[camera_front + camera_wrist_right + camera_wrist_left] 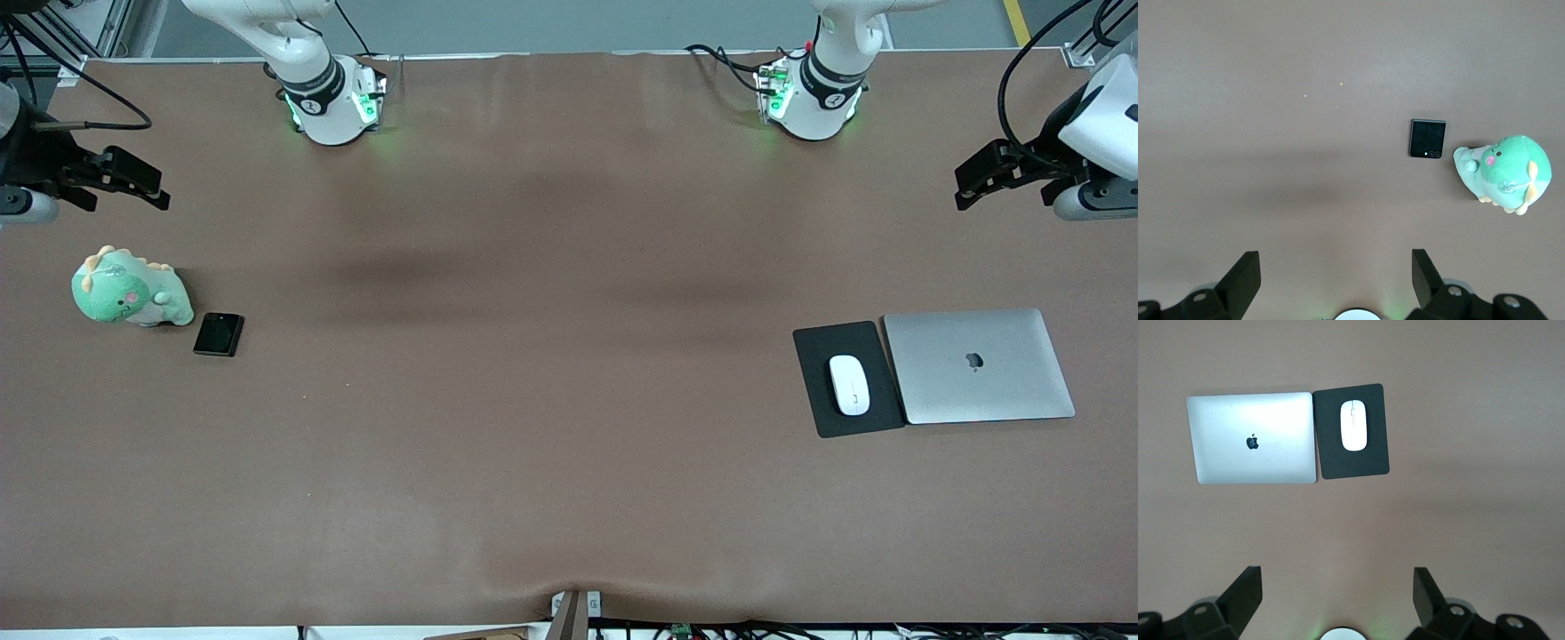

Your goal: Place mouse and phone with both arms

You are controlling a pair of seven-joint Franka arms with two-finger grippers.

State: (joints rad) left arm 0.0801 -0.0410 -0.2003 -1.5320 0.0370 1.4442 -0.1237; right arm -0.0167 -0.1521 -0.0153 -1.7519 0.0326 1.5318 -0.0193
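On the black mat (847, 380) by the laptop (978, 366) at the left arm's end I see the mouse (849, 384), closest to my left gripper (978, 182), while the phone (219, 334) lies by the dino toy (129, 289) near my right gripper (133, 182), both claws spread wide, holding nothing, w/ each thing's long side pointing at the bases.
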